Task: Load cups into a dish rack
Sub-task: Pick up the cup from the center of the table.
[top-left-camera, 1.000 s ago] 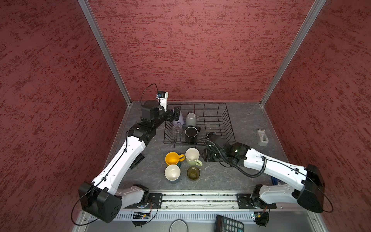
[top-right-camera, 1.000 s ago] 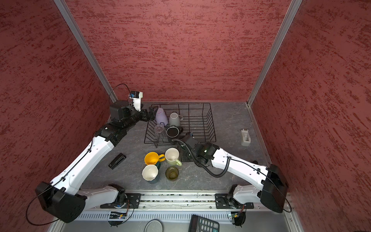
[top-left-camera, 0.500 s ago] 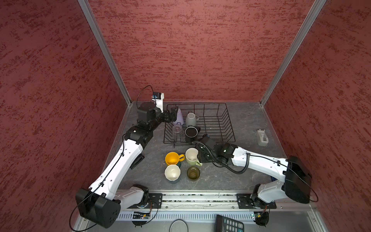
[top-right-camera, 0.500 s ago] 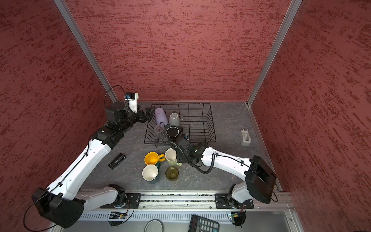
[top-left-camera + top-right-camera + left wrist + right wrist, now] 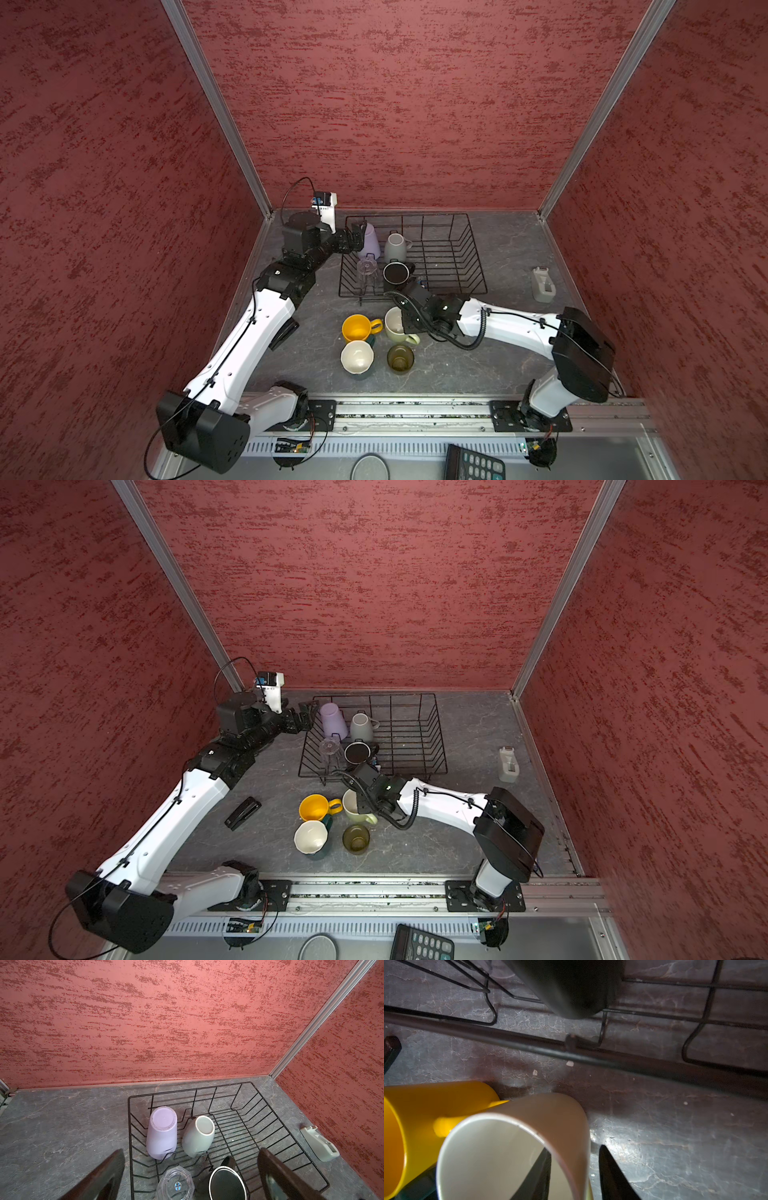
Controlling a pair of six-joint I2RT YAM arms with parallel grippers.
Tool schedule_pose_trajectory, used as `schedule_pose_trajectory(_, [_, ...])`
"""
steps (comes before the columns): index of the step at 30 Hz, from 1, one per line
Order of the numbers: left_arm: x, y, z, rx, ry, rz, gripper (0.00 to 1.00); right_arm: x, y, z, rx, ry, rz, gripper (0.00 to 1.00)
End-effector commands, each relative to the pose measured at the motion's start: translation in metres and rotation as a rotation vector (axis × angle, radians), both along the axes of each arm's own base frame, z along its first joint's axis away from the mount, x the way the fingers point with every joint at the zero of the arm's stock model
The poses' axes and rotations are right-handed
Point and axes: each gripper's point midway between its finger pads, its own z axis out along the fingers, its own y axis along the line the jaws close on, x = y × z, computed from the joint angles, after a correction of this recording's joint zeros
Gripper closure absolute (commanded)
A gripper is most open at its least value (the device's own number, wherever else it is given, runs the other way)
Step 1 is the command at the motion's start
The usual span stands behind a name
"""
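The pale green mug (image 5: 397, 326) stands upright on the desk (image 5: 457, 357), just in front of the dish rack (image 5: 415, 215) and beside the yellow mug (image 5: 357, 327). The right claw (image 5: 574, 1150) straddles its wall, one finger inside and one outside; I cannot tell whether it pinches. The dark teal mug (image 5: 356, 357) and the olive-brown glass (image 5: 400, 358) stand nearer the front. The lilac tumbler (image 5: 368, 243), grey mug (image 5: 395, 248), clear glass (image 5: 367, 266) and black mug (image 5: 395, 272) sit in the rack's left end. The left claw (image 5: 190, 1150) hovers beside the tumbler, spread wide.
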Motion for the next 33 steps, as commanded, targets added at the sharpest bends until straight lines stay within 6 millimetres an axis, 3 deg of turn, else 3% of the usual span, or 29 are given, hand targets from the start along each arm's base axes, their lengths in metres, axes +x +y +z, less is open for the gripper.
schedule_pose_trajectory(1, [-0.002,0.005,0.002,-0.014,-0.007,0.017,0.01,0.009,0.001,0.006,-0.023,-0.055,-0.011,0.68])
schedule_pose_trajectory(16, [0.001,0.009,0.002,-0.045,0.006,0.03,0.0,0.012,-0.01,0.013,-0.07,-0.116,0.013,1.0])
schedule_pose_trajectory(22, [0.001,0.009,0.005,-0.059,-0.006,0.034,0.0,0.01,-0.024,0.028,-0.101,-0.162,0.034,1.0])
schedule_pose_trajectory(28, [0.002,0.009,0.008,-0.085,-0.019,0.03,0.0,0.003,-0.051,0.044,-0.179,-0.19,0.057,1.0])
schedule_pose_trajectory(33, [0.0,0.005,0.016,-0.102,-0.073,0.0,0.0,-0.01,-0.071,0.072,-0.18,-0.222,0.1,1.0])
